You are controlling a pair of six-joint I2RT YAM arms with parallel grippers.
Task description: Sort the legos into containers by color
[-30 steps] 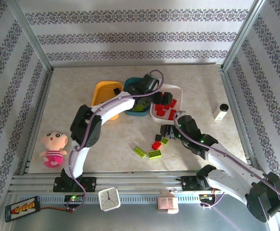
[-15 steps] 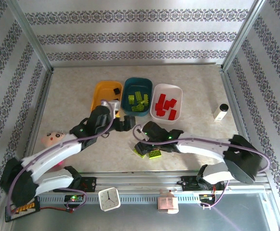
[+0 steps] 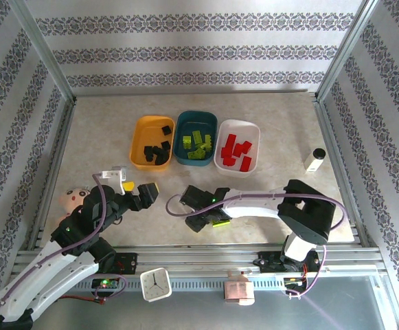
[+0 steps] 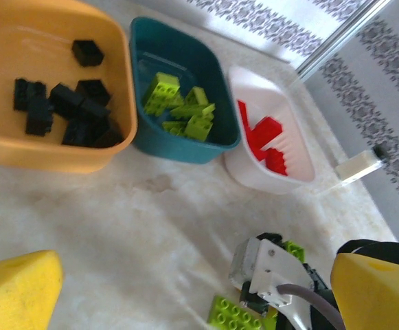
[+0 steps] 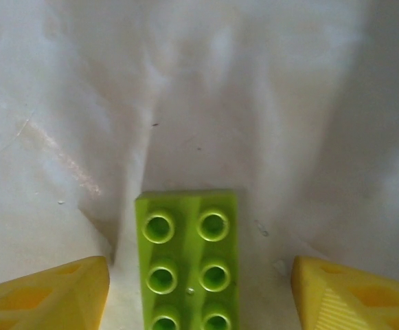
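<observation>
A lime lego point(image 5: 189, 261) lies flat on the table, studs up, between the yellow fingers point(image 5: 44, 292) of my right gripper point(image 5: 199, 295). The gripper is open, with a gap on each side of the brick. From above, the right gripper point(image 3: 198, 221) sits low over the table with a lime lego point(image 3: 221, 221) beside it. My left gripper point(image 3: 139, 190) hangs open at the near left, holding nothing. Three containers stand in a row at the back. The orange-yellow one point(image 3: 139, 141) holds black legos, the teal one point(image 3: 180, 141) lime ones, the white one point(image 3: 253, 130) red ones.
A white cylinder with a black cap point(image 3: 314, 160) stands at the right. A doll point(image 3: 72, 199) lies at the left edge, partly under the left arm. In the left wrist view, lime legos point(image 4: 237, 316) lie around the right gripper's body point(image 4: 268, 271).
The left arm has pulled back from the trays to the near left. The right gripper has swung left and dropped low over the lime lego.
</observation>
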